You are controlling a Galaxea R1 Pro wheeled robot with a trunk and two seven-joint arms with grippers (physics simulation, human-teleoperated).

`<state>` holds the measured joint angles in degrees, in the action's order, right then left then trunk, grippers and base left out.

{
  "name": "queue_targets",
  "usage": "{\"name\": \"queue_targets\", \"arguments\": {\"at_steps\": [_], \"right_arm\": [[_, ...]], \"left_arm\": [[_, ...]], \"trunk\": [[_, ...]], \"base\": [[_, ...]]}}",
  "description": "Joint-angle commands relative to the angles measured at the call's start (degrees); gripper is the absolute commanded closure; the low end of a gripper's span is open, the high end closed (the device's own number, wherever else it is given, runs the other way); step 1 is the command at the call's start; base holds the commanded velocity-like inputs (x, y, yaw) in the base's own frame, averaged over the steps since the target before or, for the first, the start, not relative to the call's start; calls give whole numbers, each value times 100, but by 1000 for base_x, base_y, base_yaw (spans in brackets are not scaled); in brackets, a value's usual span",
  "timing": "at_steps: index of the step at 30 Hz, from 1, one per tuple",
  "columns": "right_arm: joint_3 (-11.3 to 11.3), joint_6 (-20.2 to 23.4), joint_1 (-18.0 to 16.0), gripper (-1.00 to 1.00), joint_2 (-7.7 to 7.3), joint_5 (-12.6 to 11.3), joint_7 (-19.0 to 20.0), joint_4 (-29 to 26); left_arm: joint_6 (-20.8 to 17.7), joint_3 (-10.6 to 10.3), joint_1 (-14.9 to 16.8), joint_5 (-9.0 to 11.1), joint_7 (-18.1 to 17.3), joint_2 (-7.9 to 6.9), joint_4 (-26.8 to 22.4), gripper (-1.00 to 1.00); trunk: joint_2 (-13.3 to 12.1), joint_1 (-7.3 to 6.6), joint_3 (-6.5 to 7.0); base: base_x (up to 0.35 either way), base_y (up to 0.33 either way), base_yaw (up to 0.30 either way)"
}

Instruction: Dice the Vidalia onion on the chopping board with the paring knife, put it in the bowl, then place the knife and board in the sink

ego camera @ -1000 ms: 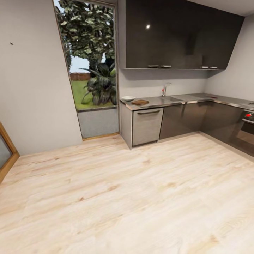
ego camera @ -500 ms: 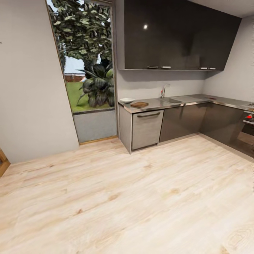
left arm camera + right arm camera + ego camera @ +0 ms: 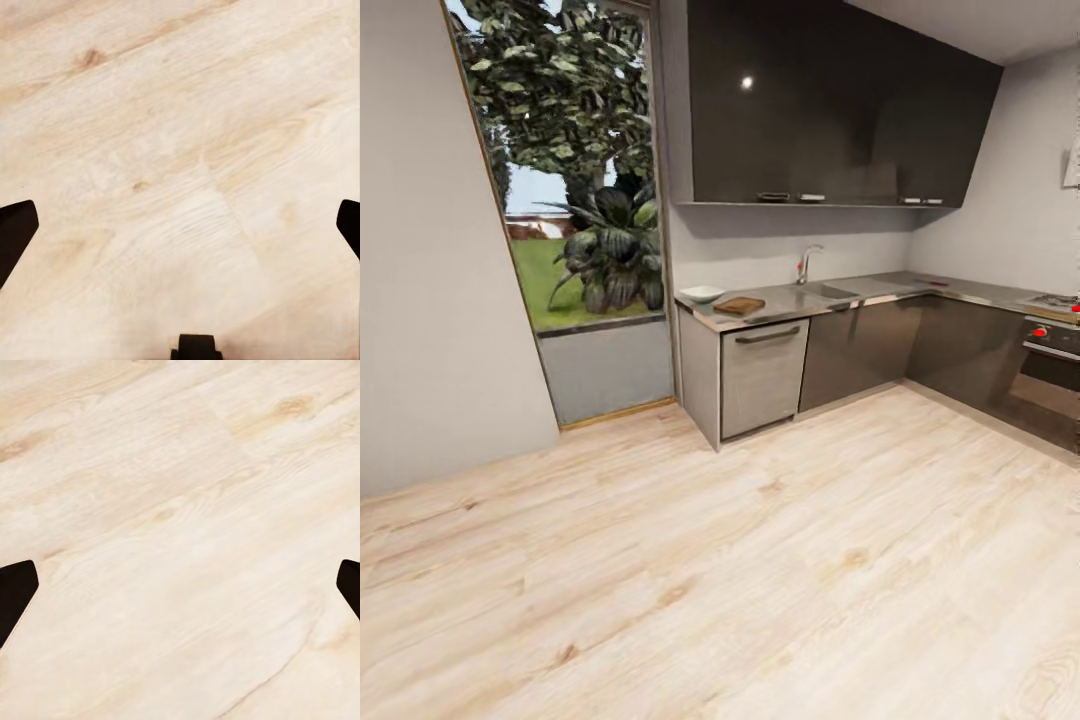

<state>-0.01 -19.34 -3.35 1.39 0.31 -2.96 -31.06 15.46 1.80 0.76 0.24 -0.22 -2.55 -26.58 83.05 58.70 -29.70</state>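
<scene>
Your head camera looks across a pale wooden floor (image 3: 760,560) toward the kitchen run at the far wall. The countertop (image 3: 880,292) spans grey above dark cabinets, well apart from your position. At its near left end sits the white bowl (image 3: 702,294), and just beside it, toward the sink, lies the brown chopping board (image 3: 740,305); whether the two touch cannot be told at this range. The sink (image 3: 832,292) is set into the worktop further along, with its curved faucet (image 3: 805,264) standing upright behind it. The onion and the paring knife are too small or hidden to make out. A dishwasher front (image 3: 762,375) sits below the board, dark wall cabinets (image 3: 820,110) hang above, and an oven with a red knob (image 3: 1050,345) shows at the right edge. A tall window (image 3: 565,170) with foliage stands left of the counter. Your left gripper (image 3: 180,225) is spread wide, its dark fingertips (image 3: 15,236) at opposite edges of the wrist view with bare floor between them. Your right gripper (image 3: 180,585) is likewise released, fingertips (image 3: 15,592) far apart over floorboards, grasping nothing.
</scene>
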Motion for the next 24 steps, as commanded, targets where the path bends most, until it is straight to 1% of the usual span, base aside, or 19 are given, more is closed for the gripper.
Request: {"name": "queue_targets", "arguments": {"at_steps": [1, 24], "right_arm": [[1, -15, -3, -100, 2, 4, -20, 3], [-8, -8, -5, -100, 2, -11, -20, 3]], "left_arm": [[18, 6, 3, 2, -3, 0, 4, -100], [18, 5, 3, -2, -4, 0, 4, -100]], "trunk": [[2, 3, 0], [2, 3, 7]], "base": [[275, 193, -166], [275, 193, -166]]}}
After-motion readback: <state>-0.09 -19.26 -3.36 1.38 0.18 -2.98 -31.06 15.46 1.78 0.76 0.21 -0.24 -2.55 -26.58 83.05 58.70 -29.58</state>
